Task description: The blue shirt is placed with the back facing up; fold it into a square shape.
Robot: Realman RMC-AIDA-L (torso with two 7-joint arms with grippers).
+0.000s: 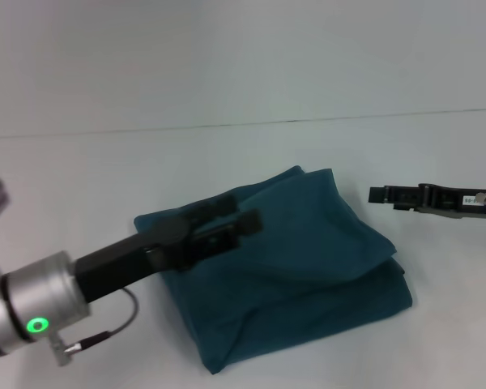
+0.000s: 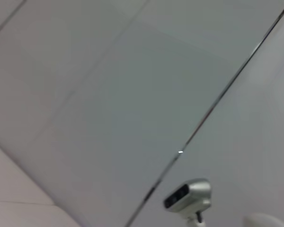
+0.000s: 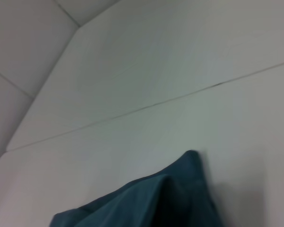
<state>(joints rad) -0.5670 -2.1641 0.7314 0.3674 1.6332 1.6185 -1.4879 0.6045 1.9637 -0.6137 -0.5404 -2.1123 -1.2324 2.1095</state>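
The blue shirt [image 1: 308, 259] lies on the white table as a folded, roughly square, slightly rumpled bundle, with plain fabric showing. One of its corners [image 3: 180, 189] also shows in the right wrist view. My left gripper [image 1: 231, 219] hovers over the bundle's left half, pointing right, open with nothing between its fingers. Right of the shirt, apart from the cloth, my right gripper [image 1: 381, 195] hangs above the table and points left toward it.
The white table [image 1: 81, 170] runs all round the shirt, with a seam line [image 1: 243, 124] across it at the back. The left wrist view shows only pale panels and a small silver camera [image 2: 187, 195].
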